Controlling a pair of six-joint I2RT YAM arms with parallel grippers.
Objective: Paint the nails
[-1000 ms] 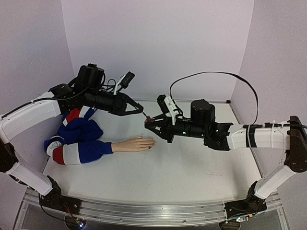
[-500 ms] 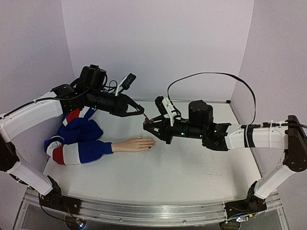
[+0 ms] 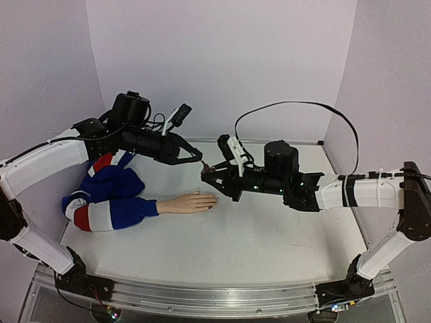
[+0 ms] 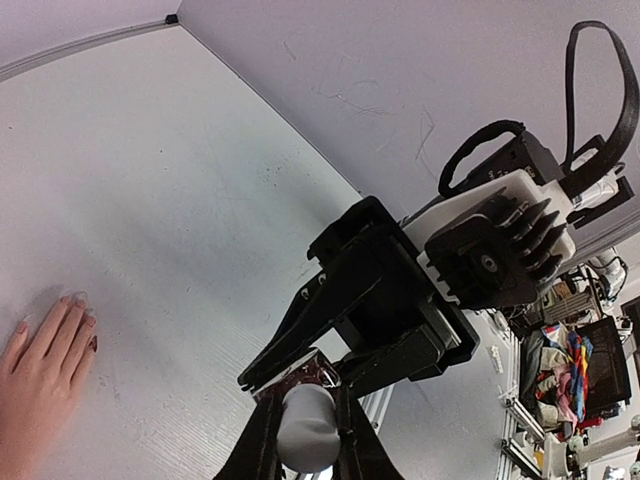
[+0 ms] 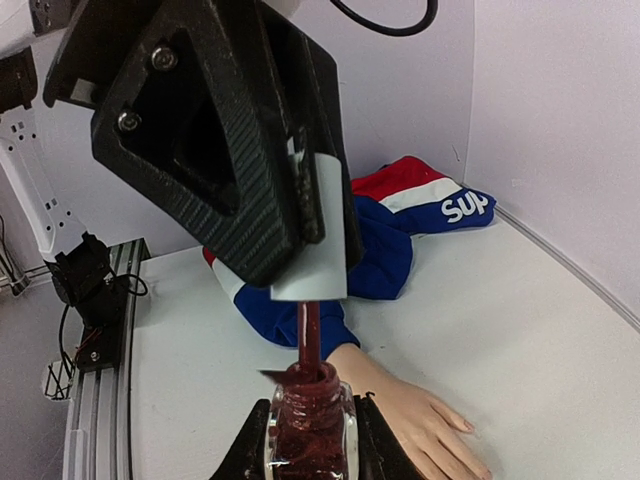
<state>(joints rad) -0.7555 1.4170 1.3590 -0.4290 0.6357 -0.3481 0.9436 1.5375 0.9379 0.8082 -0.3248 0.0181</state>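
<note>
Several pale nails [image 4: 65, 298] tip the mannequin hand [image 3: 192, 202], which lies flat at the left of the table [image 3: 269, 235], fingers pointing right; one nail looks dark. Near the fingertips, in the air, the right gripper [image 3: 206, 173] clamps a bottle [image 5: 310, 425] of dark red polish. The left gripper [image 3: 199, 159] pinches the white cap [image 5: 318, 255], its brush [image 5: 310, 340] in the bottle's neck.

Your left arm [image 3: 40, 165] and right arm [image 3: 367, 192] are white shells with black joints, bolted on black bases [image 3: 71, 272]. Each has a fat black motor can [image 3: 281, 158] near the wrist, with tiny green lights [image 3: 259, 182] on the right one. A black cable [image 3: 303, 103] loops over it. Left gripper [image 3: 199, 160] is weave-textured black plate with silver screws [image 5: 160, 58], plus a white camera bracket [image 3: 173, 117] behind it.
</note>
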